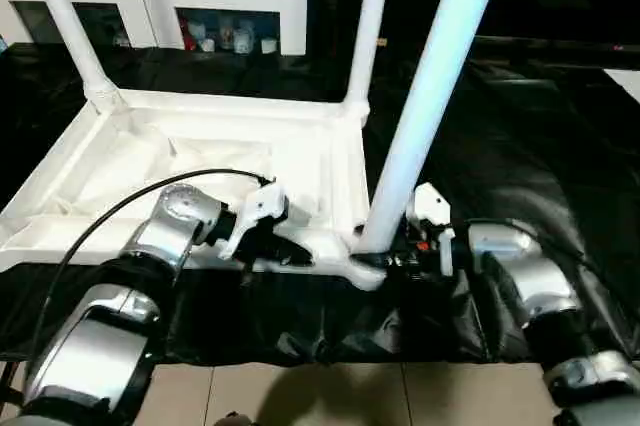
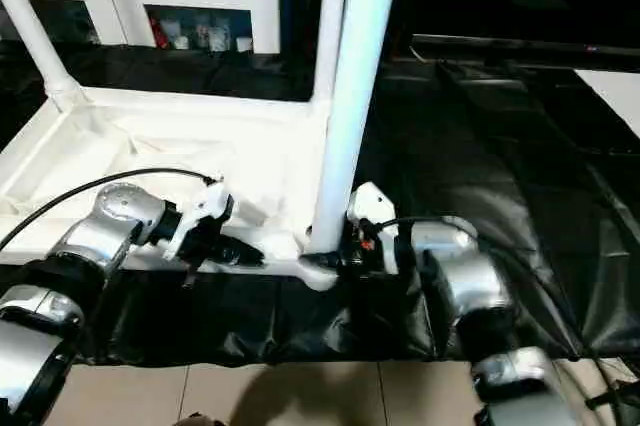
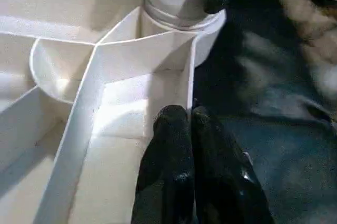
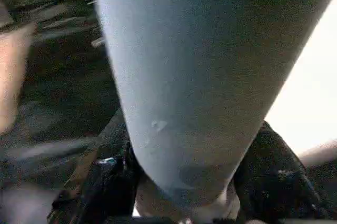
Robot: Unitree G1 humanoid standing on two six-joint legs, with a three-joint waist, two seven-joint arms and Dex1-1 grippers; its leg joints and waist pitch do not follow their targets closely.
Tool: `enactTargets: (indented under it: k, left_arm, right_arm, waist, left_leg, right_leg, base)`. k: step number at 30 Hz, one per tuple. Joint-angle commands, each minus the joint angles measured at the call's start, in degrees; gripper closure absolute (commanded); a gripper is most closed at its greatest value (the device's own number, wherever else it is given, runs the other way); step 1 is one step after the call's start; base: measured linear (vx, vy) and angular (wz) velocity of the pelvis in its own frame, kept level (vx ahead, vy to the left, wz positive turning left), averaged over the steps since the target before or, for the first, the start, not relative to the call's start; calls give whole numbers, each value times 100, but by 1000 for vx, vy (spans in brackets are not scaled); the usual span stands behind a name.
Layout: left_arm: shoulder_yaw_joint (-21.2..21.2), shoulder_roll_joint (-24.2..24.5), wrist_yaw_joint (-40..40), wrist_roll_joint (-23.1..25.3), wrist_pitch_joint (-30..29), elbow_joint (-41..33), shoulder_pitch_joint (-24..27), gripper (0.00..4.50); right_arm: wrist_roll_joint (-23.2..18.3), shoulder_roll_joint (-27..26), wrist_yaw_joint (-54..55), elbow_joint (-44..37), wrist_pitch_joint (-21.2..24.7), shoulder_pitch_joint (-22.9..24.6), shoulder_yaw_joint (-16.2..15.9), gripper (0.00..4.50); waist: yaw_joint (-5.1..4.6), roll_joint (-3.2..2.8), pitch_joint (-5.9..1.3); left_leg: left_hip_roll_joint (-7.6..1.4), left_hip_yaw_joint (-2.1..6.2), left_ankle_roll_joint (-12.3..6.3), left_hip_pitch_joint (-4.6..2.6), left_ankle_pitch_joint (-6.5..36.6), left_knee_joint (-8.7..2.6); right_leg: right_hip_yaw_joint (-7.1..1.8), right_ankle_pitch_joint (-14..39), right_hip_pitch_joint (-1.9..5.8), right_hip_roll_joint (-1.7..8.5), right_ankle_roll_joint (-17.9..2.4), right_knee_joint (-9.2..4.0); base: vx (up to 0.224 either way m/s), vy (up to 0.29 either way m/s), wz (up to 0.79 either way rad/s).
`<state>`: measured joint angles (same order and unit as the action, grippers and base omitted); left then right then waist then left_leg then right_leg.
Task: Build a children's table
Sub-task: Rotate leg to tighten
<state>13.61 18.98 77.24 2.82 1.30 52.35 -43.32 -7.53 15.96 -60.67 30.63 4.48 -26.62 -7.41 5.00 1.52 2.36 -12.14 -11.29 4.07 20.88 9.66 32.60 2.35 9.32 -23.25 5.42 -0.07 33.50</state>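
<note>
Black-sheeted work table (image 1: 520, 126) carries the upturned children's table (image 1: 200, 161) near its front edge, three legs up, one seemingly missing; right gripper (image 1: 385, 258) clasps the near-corner leg (image 1: 425, 96), left gripper (image 1: 290, 254) pinched on the table's rim.

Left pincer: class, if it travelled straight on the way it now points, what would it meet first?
Probably the near leg standing in the table's corner socket; the shut left pincer points along the rim towards it.

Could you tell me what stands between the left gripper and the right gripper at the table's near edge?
Between the left gripper and the right gripper stands the near leg, seated in the table's corner socket, as the left eye view shows.
</note>
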Motion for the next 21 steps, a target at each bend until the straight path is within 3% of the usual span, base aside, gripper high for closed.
enactTargets:
  k: [1,2,5,9,12,13,15,18,19,21]
  left_arm:
    - [-101,-273,-579,-3,-229,-38,-104,450]
    - [-130,-381,-756,-21,-352,-106,-92,450]
    - [-244,-859,-1418,-107,-680,-312,-45,450]
    - [-232,-1253,-1907,-101,-729,-340,-43,450]
    - [-194,-1290,-2026,-13,-606,-305,-54,450]
    - [-155,-1251,-1986,37,-473,-282,-48,450]
    - [-136,-1206,-1987,85,-397,-276,-37,450]
    - [-130,-1060,-1894,112,-288,-290,10,450]
    - [-121,-1015,-1876,127,-250,-286,28,450]
    - [-115,-926,-1876,160,-135,-276,61,450]
  right_arm:
    - [99,-253,511,184,174,116,-119,247]
    - [172,-384,996,267,188,117,-16,250]
    - [219,-970,2583,600,396,44,386,253]
    - [401,-1582,3800,907,427,-115,518,254]
    - [449,-1768,4171,964,387,-243,576,254]
    - [411,-1796,4231,973,310,-276,644,198]
    - [371,-1813,4279,984,244,-302,725,184]
    - [378,-1704,4233,963,175,-309,783,156]
    - [406,-1627,4175,924,158,-285,765,156]
    - [472,-1393,3930,728,152,-188,672,129]
  waist:
    - [-25,27,-290]
    - [-41,26,-292]
    - [-121,0,-285]
    - [-218,-10,-300]
    - [-252,-2,-300]
    - [-258,-1,-297]
    - [-263,-10,-306]
    - [-260,-23,-320]
    - [-264,8,-324]
    - [-238,-7,-335]
  left_leg:
    - [-96,40,65,-99,1835,-413]
    - [-90,63,81,-92,1888,-427]
    - [-91,74,198,-102,2000,-447]
    - [-61,88,191,-89,2103,-449]
    - [-52,81,114,-87,2111,-447]
    - [-51,86,102,-78,2128,-450]
    - [-60,87,92,-79,2098,-453]
    - [-69,69,56,-78,1910,-442]
    - [-65,62,38,-65,1860,-439]
    - [-70,55,-45,-49,1640,-424]
  right_leg:
    - [-143,2159,186,255,-1034,-408]
    - [-138,2382,195,258,-930,-436]
    - [-151,2436,146,244,-886,-452]
    - [-136,2364,145,209,-847,-477]
    - [-142,2297,140,201,-800,-488]
    - [-139,2322,145,201,-783,-495]
    - [-140,2207,152,202,-790,-486]
    - [-152,1668,164,186,-957,-432]
    - [-150,1587,181,184,-981,-423]
    - [-145,1261,223,186,-1039,-384]
  base:
    - [0,0,0]
    - [0,0,0]
    - [0,0,0]
    - [0,0,0]
    - [0,0,0]
    - [0,0,0]
    - [0,0,0]
    - [0,0,0]
    - [0,0,0]
    - [0,0,0]
